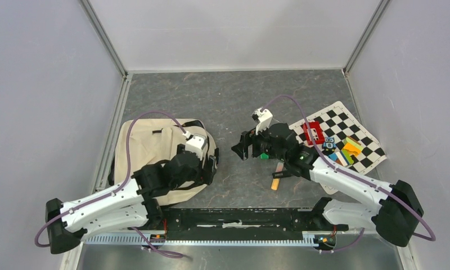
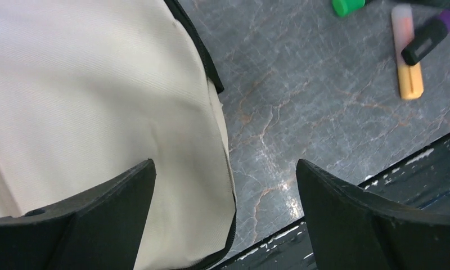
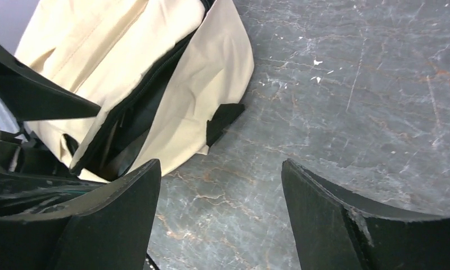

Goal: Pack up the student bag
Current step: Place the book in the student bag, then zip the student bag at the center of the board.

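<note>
Right now your left end effector (image 2: 224,169) stands wide open over the edge of the bag (image 1: 149,146), gripping nothing. Your right end effector (image 3: 220,169) is spread too, empty, above the table (image 1: 223,95) beside it. The bag lies flat on the table's left side.

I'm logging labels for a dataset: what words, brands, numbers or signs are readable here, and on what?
No text is legible.
Red item on the checkered mat: pale marks, too small to read.
Colourful items beside it: too small to read.
Student bag and orange highlighter: no print visible.
</note>
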Action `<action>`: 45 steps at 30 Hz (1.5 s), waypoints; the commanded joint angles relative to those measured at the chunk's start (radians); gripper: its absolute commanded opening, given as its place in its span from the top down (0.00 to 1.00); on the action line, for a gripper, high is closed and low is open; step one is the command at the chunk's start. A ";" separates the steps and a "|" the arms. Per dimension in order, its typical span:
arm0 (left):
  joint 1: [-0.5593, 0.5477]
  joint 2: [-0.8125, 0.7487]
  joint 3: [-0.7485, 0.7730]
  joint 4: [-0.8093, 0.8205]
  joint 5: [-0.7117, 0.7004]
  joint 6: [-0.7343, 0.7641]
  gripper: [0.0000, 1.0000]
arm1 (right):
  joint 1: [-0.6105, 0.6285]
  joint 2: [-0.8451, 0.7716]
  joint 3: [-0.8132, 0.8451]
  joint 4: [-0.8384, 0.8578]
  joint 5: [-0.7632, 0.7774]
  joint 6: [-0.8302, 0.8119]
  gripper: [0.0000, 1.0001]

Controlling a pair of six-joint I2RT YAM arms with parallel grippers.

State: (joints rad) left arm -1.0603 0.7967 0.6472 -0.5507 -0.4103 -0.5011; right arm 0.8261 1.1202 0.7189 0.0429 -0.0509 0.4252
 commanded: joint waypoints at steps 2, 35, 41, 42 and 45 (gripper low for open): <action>0.117 -0.015 0.178 -0.063 0.009 -0.019 0.00 | -0.005 0.066 0.145 -0.069 0.008 -0.119 0.16; 0.758 0.599 0.424 -0.074 0.029 0.269 0.02 | 0.273 0.529 0.204 0.018 -0.113 -0.010 1.00; 0.760 0.608 0.387 -0.059 0.142 0.267 0.04 | 0.300 0.435 0.139 0.009 -0.108 0.023 0.96; 0.760 0.614 0.383 -0.050 0.179 0.271 0.03 | 0.300 0.418 0.149 -0.013 -0.089 0.012 0.84; 0.760 0.621 0.386 -0.009 0.266 0.266 0.03 | 0.295 0.368 0.211 -0.109 -0.018 -0.043 0.63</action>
State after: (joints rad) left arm -0.3084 1.4113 1.0355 -0.6415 -0.2596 -0.2642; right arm 1.1110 1.5692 0.8753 0.0582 -0.1169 0.4213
